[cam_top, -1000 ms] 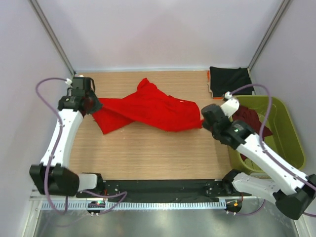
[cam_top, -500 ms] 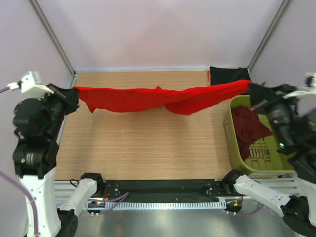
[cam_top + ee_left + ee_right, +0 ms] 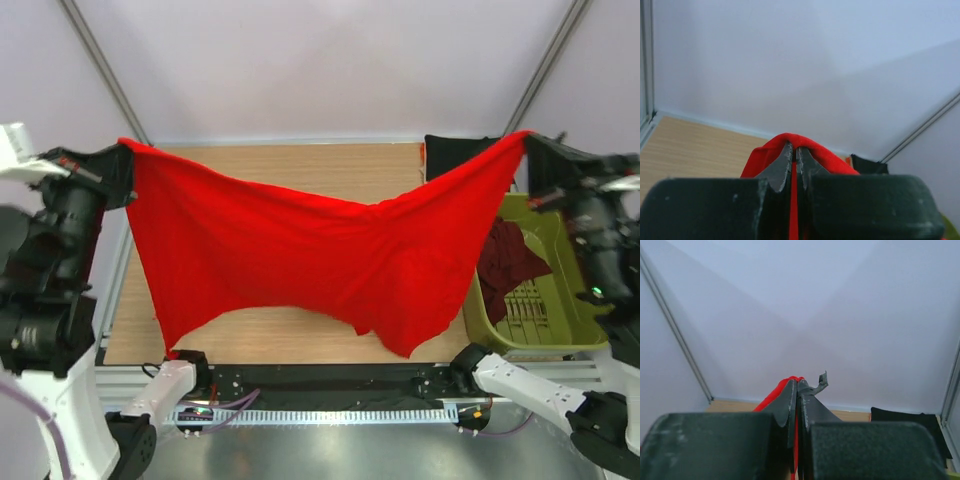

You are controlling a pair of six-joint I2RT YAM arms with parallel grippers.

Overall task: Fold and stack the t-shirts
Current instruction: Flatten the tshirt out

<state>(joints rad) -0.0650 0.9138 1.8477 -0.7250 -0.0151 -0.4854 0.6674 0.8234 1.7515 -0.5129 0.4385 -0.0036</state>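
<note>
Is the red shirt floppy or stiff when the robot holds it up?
Probably very floppy: the red t-shirt sags in the middle between the left gripper and right gripper. Likely light too, since two small pinches hold it all up.

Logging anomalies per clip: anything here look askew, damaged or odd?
A curled scrap sticks off the tip of the right gripper, like peeling padding. Otherwise the red t-shirt sags between it and the left gripper.

Top cam looks down from 6 o'clock over the table [image 3: 300,165]. Wrist cams peer close past their jaws toward 12 o'clock; all share the red t-shirt [image 3: 300,250].
</note>
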